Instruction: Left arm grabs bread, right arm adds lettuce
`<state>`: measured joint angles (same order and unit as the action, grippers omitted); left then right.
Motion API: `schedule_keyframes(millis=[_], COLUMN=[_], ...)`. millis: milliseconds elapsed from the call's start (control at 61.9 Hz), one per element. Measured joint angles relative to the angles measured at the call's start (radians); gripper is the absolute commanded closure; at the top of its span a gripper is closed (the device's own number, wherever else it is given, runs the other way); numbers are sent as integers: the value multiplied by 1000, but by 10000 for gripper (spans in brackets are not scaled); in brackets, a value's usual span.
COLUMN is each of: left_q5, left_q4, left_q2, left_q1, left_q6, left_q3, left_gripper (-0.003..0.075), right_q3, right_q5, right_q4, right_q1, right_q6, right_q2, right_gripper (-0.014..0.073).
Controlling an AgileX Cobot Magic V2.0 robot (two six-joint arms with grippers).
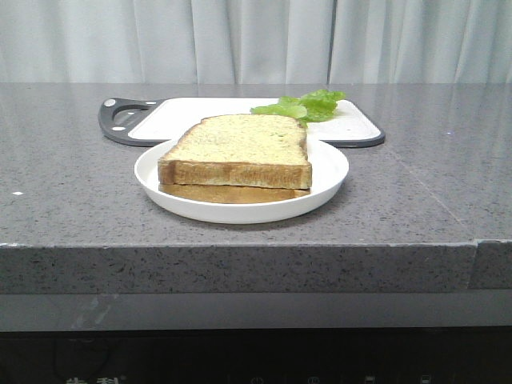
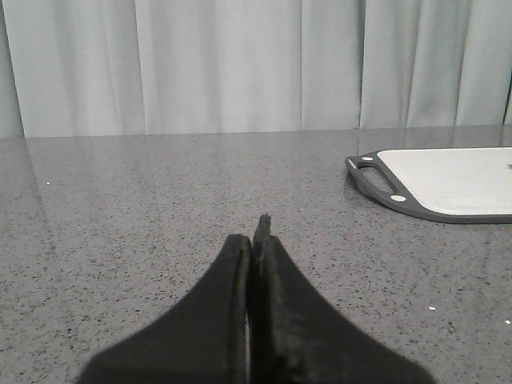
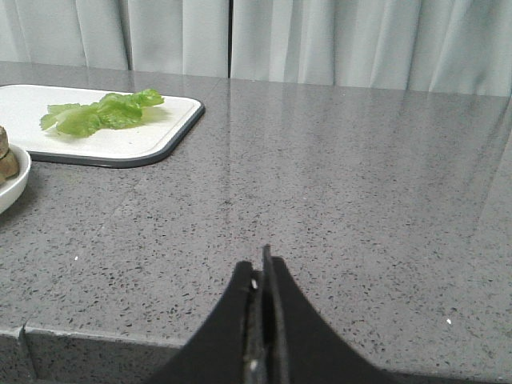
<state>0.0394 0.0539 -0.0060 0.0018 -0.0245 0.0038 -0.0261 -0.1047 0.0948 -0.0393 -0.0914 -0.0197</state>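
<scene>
Right, neither arm shows in the front view, both parked back near the front edge of the desk. Left gripper (image 2: pixel 254 240): jaws pressed together, holding nothing, pointed at the far edge over bare stone. Right gripper (image 3: pixel 260 272): same, closed and empty, low near the front edge, right side.

Bread (image 1: pixel 237 150) lies flat as the top slice on the thinner slice (image 1: pixel 232 193), in the white plate (image 1: pixel 324 186), mid-desk, toward the front edge. It's absent from the left wrist view, so it lies off to the right of those jaws. No clear long axis; crust edge faces the front.

Lettuce (image 3: pixel 100 114) on the cutting board (image 3: pixel 144 140) just behind the plate, long axis roughly parallel to the far edge, ahead-left of the right jaws, well apart.

I'd say the left arm must open and swing right first.
</scene>
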Motion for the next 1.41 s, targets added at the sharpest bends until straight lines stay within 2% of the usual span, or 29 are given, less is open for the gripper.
schedule_keyframes(millis=[759, 1018, 1163, 1405], left_q5=[-4, -69, -23, 164], left_q4=[0, -40, -107, -122], left_q2=[0, 0, 2, 117], left_q1=[0, -2, -2, -2], left_q6=[0, 0, 0, 0], left_q3=[0, 0, -69, -409], left_gripper=[741, 741, 741, 741], right_q3=[0, 5, 133, 469], right_q5=[6, 41, -6, -197], right_q4=[0, 0, 0, 0], right_q1=[0, 0, 0, 0], right_q6=[0, 0, 0, 0], right_q2=[0, 0, 0, 81], right_gripper=[651, 651, 651, 651])
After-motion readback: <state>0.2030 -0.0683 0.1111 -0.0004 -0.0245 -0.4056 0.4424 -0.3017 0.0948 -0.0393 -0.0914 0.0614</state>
